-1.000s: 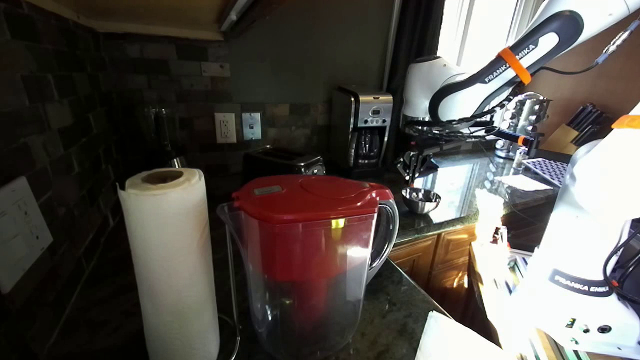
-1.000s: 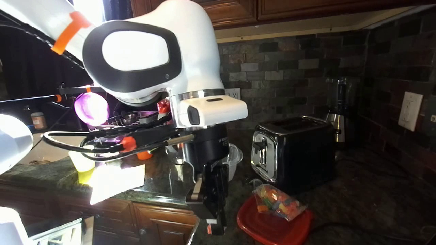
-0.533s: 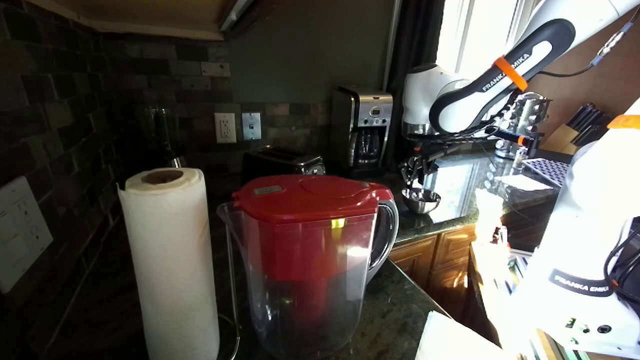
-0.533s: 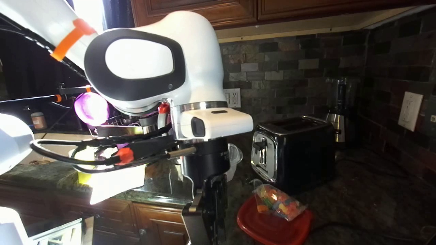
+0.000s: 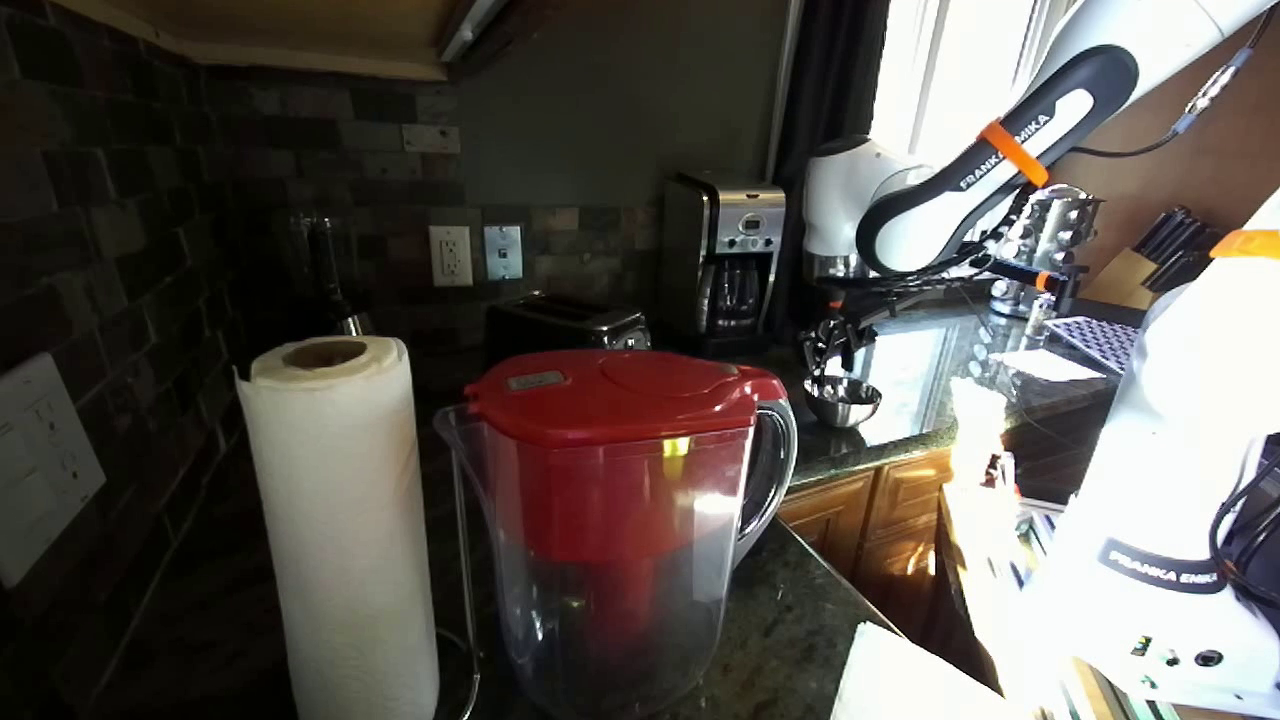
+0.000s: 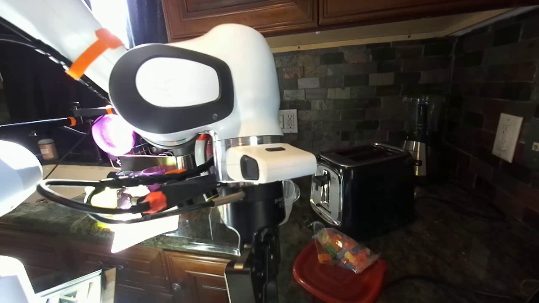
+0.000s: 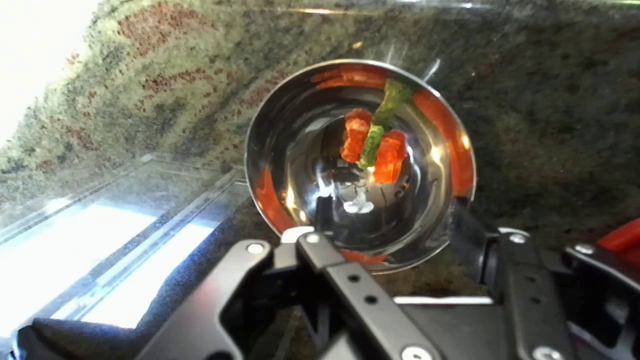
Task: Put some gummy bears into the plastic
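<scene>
Plainly, your end effector [image 7: 391, 206] stands fairly wide, with nothing between its fingers [image 7: 469, 232], over one side of the bowl [image 7: 300, 145]. The gummy bears [image 7: 371, 146], one green between two reddish ones, lie inside the bowl, near its middle. If you descend like this, one finger, which overlaps the bowl's rim in the wrist view, could catch it and tip or skid the bowl along the bench [image 7: 540, 140]. Close off-centre, and the slick, curved wall may let the bears slide away. The clear container [image 6: 291, 191] in an exterior view, possibly the plastic meant, you can't place against the bowl.
</scene>
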### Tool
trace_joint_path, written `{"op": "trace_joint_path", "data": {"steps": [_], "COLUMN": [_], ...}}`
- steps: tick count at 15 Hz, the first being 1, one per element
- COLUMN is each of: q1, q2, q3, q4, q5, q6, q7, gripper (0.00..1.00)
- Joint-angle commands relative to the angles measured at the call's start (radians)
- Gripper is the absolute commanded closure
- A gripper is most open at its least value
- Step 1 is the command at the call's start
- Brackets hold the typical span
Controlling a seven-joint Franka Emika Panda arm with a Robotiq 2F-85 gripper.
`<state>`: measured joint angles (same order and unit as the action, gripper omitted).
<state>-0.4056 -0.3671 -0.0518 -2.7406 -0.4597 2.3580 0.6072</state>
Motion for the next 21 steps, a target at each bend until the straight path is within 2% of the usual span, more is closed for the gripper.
{"op": "trace_joint_path", "data": {"steps": [1, 3, 11, 16, 21], "q1": [0.013, 0.02, 0.03, 0.049, 0.054], "q2": [-0.063, -0.113, -0.336, -0.43, -0.48], "q3": [-0.033, -0.043, -0.057, -0.074, -0.085], "q4": [-0.02, -0.02, -0.011, 0.003, 0.012], "q5": [0.01, 0.038, 0.059, 0.063, 0.079], "q6": [-0.003, -0.051, -0.325, -0.346, -0.343], "q7": [-0.086, -0.16, -0.381, -0.464, -0.49], "gripper": [0.06, 0.0, 0.0, 0.0, 0.0]}}
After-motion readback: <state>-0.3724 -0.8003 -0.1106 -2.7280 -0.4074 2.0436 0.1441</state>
